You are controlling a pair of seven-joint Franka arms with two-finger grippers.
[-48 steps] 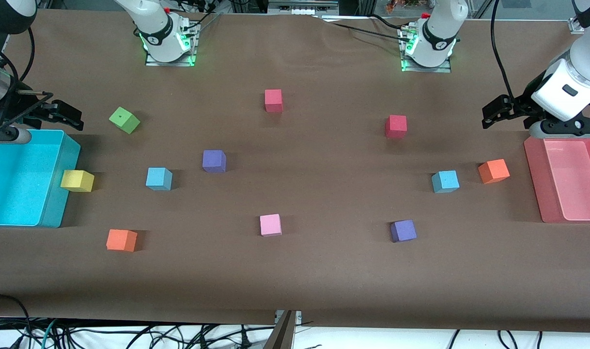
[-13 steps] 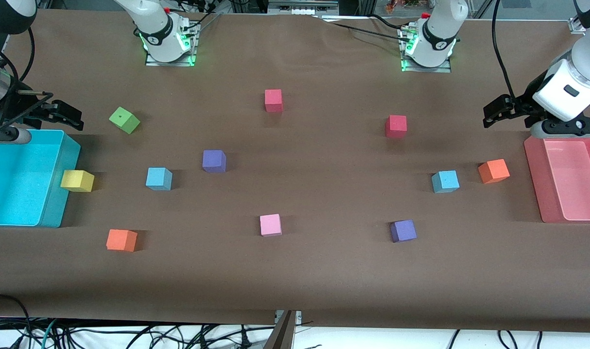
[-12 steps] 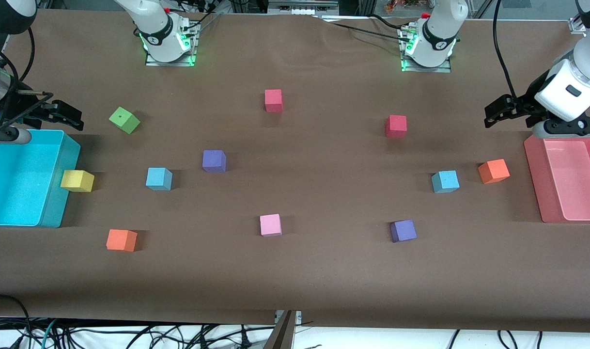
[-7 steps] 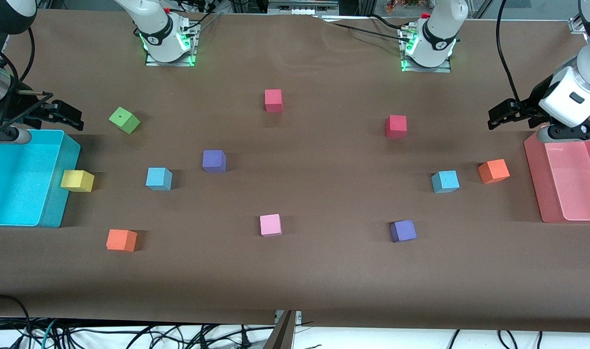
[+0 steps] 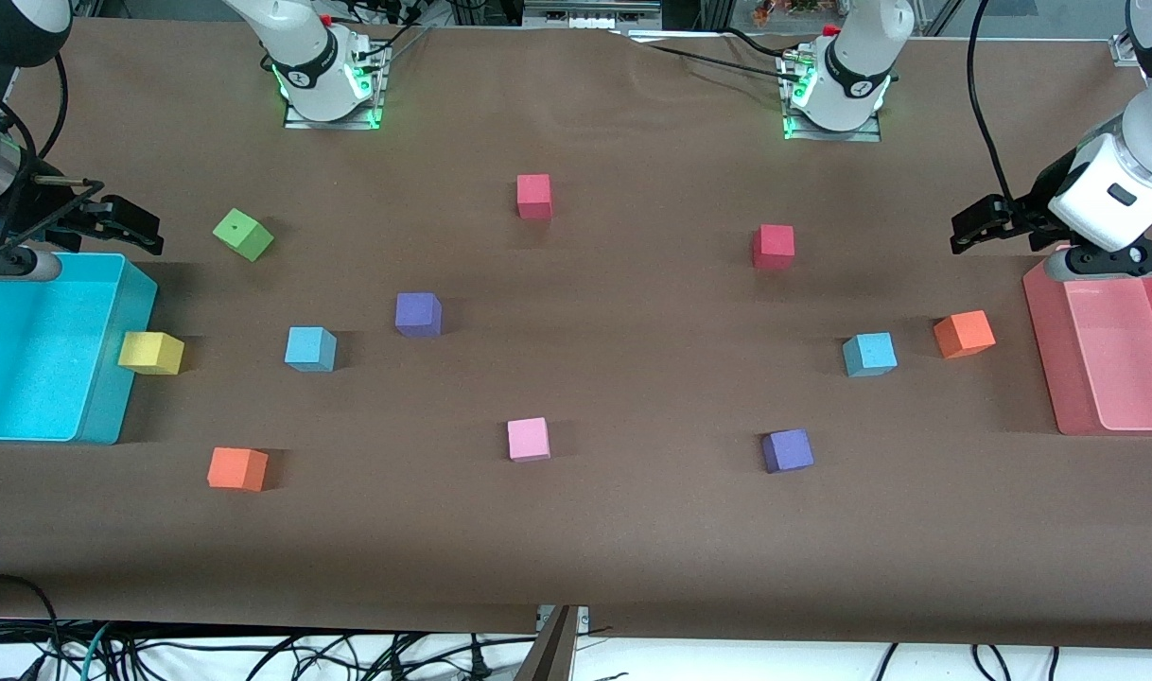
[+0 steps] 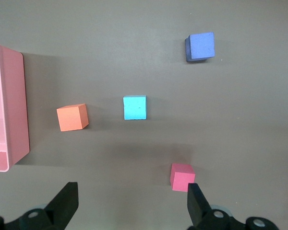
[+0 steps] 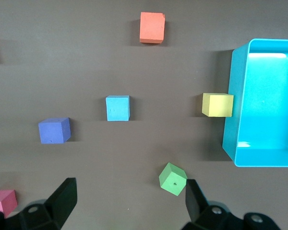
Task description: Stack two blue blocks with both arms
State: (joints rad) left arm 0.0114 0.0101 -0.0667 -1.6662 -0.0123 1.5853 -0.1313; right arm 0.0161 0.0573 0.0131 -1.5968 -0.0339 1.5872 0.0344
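One light-blue block (image 5: 310, 348) sits on the brown table toward the right arm's end, between a yellow block (image 5: 150, 353) and a purple block (image 5: 418, 314); it also shows in the right wrist view (image 7: 117, 108). The other light-blue block (image 5: 869, 354) sits toward the left arm's end beside an orange block (image 5: 964, 334); it also shows in the left wrist view (image 6: 135, 107). My left gripper (image 5: 975, 227) hangs open and empty above the table by the pink bin (image 5: 1044, 350). My right gripper (image 5: 122, 225) hangs open and empty by the cyan bin (image 5: 113, 378).
Loose blocks lie about: green (image 5: 243, 234), two red (image 5: 533, 196) (image 5: 773, 246), pink (image 5: 528, 439), a second purple (image 5: 787, 450) and a second orange (image 5: 237, 468). The bins stand at the table's two ends.
My left gripper has shifted slightly toward the pink bin and then eased back a little. The right arm and all blocks have not moved.
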